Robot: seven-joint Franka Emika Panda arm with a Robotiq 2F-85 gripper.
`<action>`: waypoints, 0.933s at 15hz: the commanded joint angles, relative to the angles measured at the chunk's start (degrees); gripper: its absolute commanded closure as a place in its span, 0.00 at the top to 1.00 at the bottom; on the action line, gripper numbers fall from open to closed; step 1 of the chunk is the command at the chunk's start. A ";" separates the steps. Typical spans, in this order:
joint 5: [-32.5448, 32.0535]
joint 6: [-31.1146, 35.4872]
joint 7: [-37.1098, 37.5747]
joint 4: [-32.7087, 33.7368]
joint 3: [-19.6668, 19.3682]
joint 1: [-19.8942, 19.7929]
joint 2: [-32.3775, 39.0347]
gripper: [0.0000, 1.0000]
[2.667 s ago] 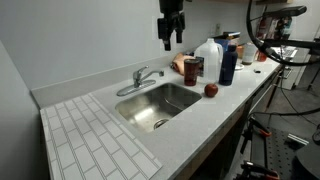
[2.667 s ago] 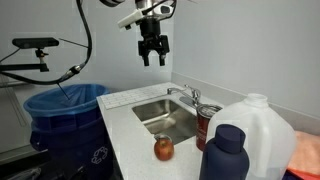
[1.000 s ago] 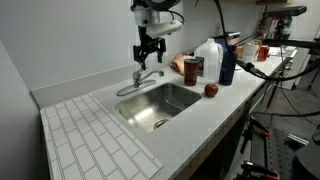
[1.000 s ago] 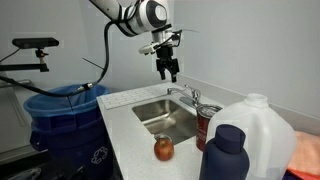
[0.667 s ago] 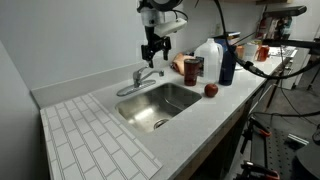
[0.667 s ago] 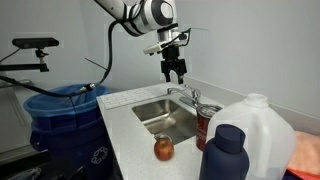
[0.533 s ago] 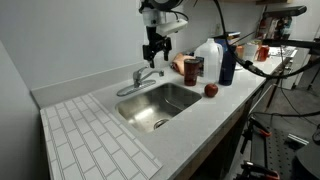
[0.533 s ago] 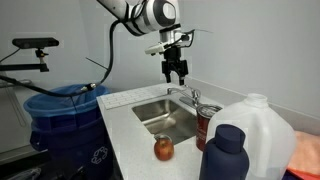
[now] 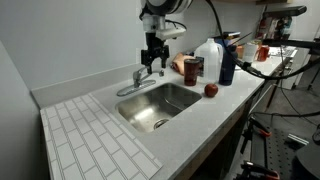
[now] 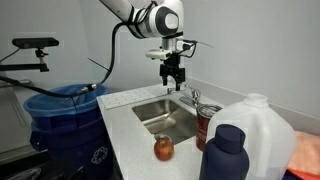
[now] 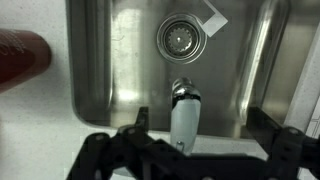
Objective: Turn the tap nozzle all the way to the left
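Slim shiny chrome tap nozzle [image 11: 185, 115] is sitting at the back edge of the stainless steel sink basin [image 11: 110, 70], which is set in the white worktop [image 9: 232, 92]. The nozzle's base is near the wall. The black Robotiq gripper [image 9: 152, 60] is hanging just above it, jaws spread. In the wrist view one jaw is standing on each side of the nozzle, and neither appears to be touching it. Handling, as a judgement: it is rigid metal fixed at a swivel base, so it is not going to lift or bend, only pivot, probably with some joint friction. The polished chrome is likely slippery, so a pinch could slide. The best contact is looking like the straight mid-section towards the tip, away from the base, for more leverage; a sideways push with one jaw may do as well as a clamp. The nozzle is not fragile, but forcing it past the end stop is the risk. Its long axis is running from the base out over the basin. In the wrist view the tip is pointing at the round metal drain [image 11: 180, 38], roughly centred. In an exterior view the nozzle [image 9: 130, 86] is slanting up from the base towards the far-right part of the basin.
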 commanded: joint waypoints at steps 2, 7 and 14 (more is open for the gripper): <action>0.54 5.03 0.38 -1.03 -0.08 0.50 1.57 1.00; 1.24 7.41 1.54 -1.18 0.57 1.54 3.37 1.00; 1.74 7.16 2.39 -0.18 1.75 3.21 4.10 1.00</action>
